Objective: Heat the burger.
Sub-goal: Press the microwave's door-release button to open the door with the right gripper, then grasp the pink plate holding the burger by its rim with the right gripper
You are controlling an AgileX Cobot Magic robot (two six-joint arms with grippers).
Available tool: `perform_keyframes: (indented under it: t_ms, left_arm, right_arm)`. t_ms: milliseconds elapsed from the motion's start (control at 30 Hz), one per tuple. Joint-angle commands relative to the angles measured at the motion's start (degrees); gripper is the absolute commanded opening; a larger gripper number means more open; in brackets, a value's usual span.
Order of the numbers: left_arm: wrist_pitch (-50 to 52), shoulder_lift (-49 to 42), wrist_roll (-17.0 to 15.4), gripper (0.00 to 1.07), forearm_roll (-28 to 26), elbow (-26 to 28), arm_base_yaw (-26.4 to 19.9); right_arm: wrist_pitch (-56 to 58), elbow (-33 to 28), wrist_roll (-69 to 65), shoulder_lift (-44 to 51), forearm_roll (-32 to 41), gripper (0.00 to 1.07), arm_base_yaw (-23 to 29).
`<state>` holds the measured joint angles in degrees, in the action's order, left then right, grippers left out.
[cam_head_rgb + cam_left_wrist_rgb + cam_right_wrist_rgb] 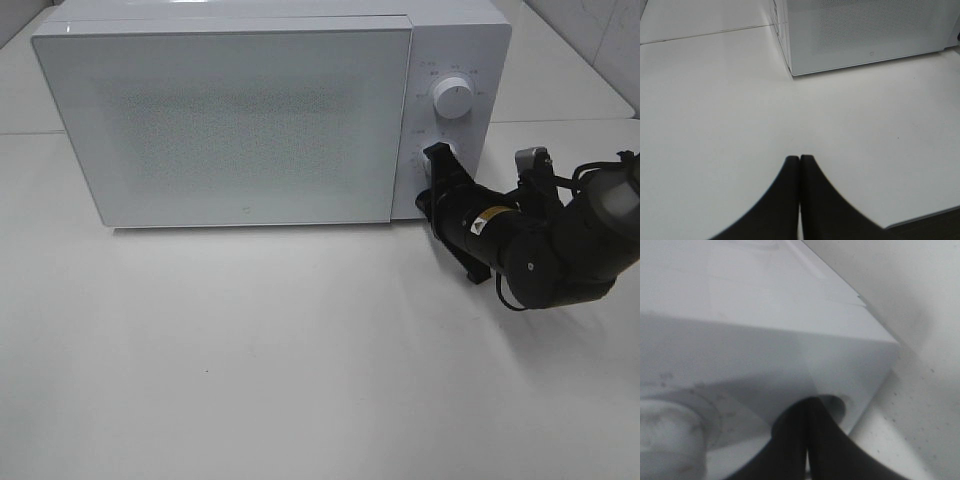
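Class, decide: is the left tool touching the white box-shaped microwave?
Apart. The left wrist view shows bare white table between the shut left tool and the white box-shaped microwave.

White on white, and my own black jaws

The microwave (482, 50) is white all over. Its door (240, 125) carries a fine grey field of speckled dots inside a plain white border. The upper dial (453, 100) is white, ringed by small grey markings. The table (250, 360) is off-white, with one tiny dark speck (207, 372). My right gripper (438, 158) and my left gripper (799, 159) are matt black. My right arm (545, 260) is black too, with a small yellow label (487, 222) and a grey fitting (533, 158). Seen close in the right wrist view, the white casing reads blue-grey, perhaps only shadow.
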<state>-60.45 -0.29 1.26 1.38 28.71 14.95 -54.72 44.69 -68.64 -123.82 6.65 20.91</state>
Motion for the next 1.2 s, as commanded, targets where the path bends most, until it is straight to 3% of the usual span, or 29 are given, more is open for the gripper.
perform_keyframes:
  t_ms: [33,533,1033,1200]
  left_arm:
    - [0.9,-1.1,0.0,0.00,0.0,-0.1,-0.1]
    - [0.9,-1.1,0.0,0.00,0.0,-0.1,-0.1]
    - [0.9,-1.1,0.0,0.00,0.0,-0.1,-0.1]
    - [0.9,-1.1,0.0,0.00,0.0,-0.1,-0.1]
  right_arm:
    - [-6.8,5.3,-0.2,0.2,1.5,0.00,-0.4]
    - [-0.1,4.4,-0.2,2.1,2.1,0.00,-0.4]
    - [2.6,-8.7,0.2,11.1,-0.2,0.01,-0.4]
    - [2.9,-13.9,7.0,14.6,-1.5,0.03,-0.4]
